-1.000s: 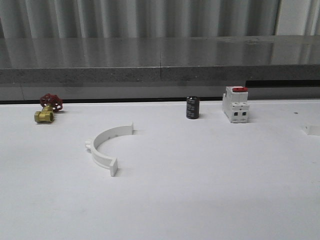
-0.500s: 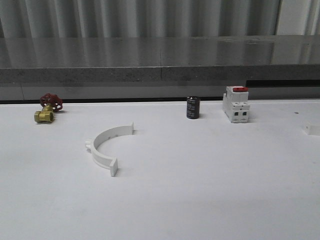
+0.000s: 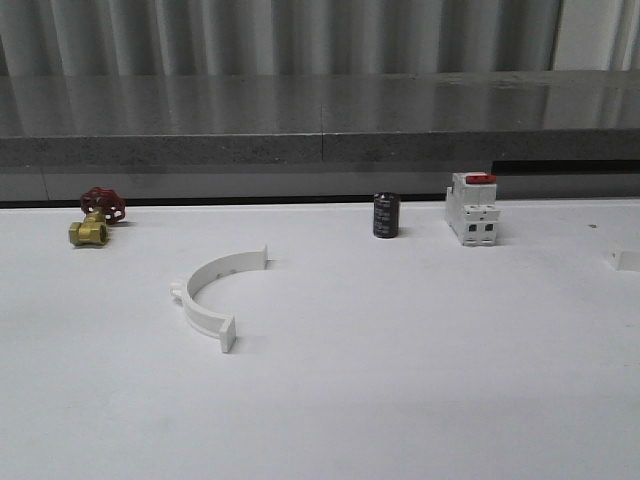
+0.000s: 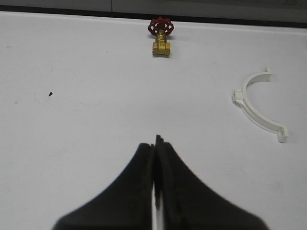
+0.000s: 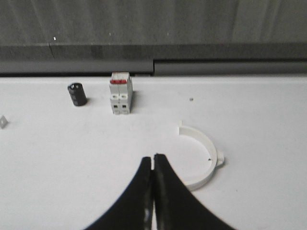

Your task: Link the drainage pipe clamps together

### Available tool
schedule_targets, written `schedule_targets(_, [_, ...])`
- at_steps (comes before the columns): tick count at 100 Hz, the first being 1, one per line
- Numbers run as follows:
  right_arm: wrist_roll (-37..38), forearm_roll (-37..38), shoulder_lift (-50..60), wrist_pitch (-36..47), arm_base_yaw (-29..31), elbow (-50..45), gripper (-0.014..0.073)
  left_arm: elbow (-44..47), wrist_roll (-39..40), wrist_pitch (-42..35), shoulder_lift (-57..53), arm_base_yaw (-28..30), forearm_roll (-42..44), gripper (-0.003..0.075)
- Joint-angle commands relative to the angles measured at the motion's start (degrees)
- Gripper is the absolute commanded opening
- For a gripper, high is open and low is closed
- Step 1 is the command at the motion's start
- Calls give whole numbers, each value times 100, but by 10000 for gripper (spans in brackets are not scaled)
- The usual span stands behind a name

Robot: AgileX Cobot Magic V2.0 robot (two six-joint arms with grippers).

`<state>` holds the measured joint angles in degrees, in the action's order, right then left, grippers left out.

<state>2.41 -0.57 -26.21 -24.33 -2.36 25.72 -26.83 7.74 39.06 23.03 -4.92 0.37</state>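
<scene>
One white half-ring drainage pipe clamp [image 3: 203, 275] lies flat on the white table, left of centre, its open side facing right. It also appears in the left wrist view [image 4: 254, 116], well off to the side of my left gripper [image 4: 154, 143], which is shut on nothing above bare table. A second white drainage pipe clamp half [image 5: 205, 180] lies on the table ahead of and well below my right gripper [image 5: 152, 158]. That gripper is shut too, with nothing in it. Part of this clamp is hidden behind one finger.
A brass valve with a red handwheel [image 3: 95, 218] sits at the far left. A black cylinder [image 3: 386, 215] and a white breaker with a red top [image 3: 472, 208] stand at the back. A small white piece [image 3: 627, 260] shows at the right edge. A grey ledge runs behind the table.
</scene>
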Motion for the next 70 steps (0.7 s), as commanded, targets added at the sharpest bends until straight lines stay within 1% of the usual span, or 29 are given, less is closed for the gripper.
schedule_targets(1, [-43, -35, -829, -32, 47, 614, -67, -146, 38, -368, 44, 8, -37, -20])
schedule_targets(12, [-43, -68, -1788, -238, 47, 1076, -67, -146, 38, -368, 44, 8, -37, -20])
schedule_targets(26, [-43, -94, -2689, -176, 47, 1330, -67, -146, 38, -368, 44, 8, -37, -20])
schedule_targets(39, [-43, -350, -3181, -200, 47, 1372, -59, -146, 38, -368, 44, 8, -37, -20])
schedule_targets(45, [-43, -487, -3295, -231, 47, 1372, -27, -146, 38, -368, 44, 8, -37, -20])
schedule_targets(54, [-43, -565, -3339, -257, 47, 1372, 91, -146, 38, -368, 44, 8, -37, -20])
schedule_targets(59, [-43, -565, -3339, -264, 47, 1372, 183, -146, 38, -368, 44, 8, -37, -20])
schedule_targets(64, [-43, -565, -3339, -264, 47, 1372, 300, -146, 38, -368, 44, 8, -37, -20])
schedule_targets(70, [-43, -565, -3339, -264, 47, 1372, 409, -146, 38, -368, 44, 8, -37, -20])
